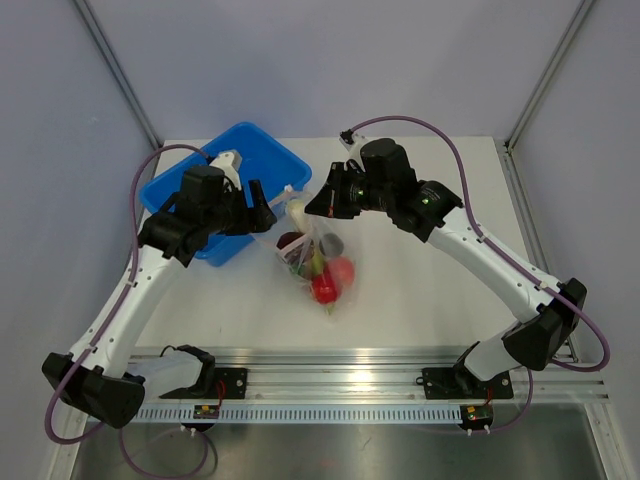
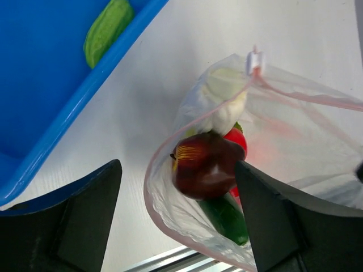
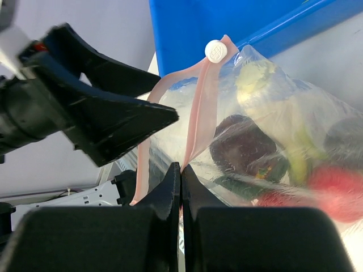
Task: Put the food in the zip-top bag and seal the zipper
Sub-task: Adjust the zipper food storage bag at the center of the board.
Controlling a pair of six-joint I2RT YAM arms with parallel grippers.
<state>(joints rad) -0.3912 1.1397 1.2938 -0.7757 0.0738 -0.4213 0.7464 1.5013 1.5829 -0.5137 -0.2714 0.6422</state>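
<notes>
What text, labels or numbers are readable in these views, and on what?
None legible in any view.
Embossed mark on the white slider of the zipper: too blurred to read.
Small tags on the rail by the arm bases: too small to read.
Blue bin and zip-top bag: no print visible.

Left arm (image 1: 125, 300) and right arm (image 1: 495, 262): white link shells, black joint housings. A mauve cable (image 1: 134, 195) loops along each arm. Green indicator light (image 1: 430, 200) on the right wrist housing. Jaws matte black, wedge-shaped, flat inner faces.
</notes>
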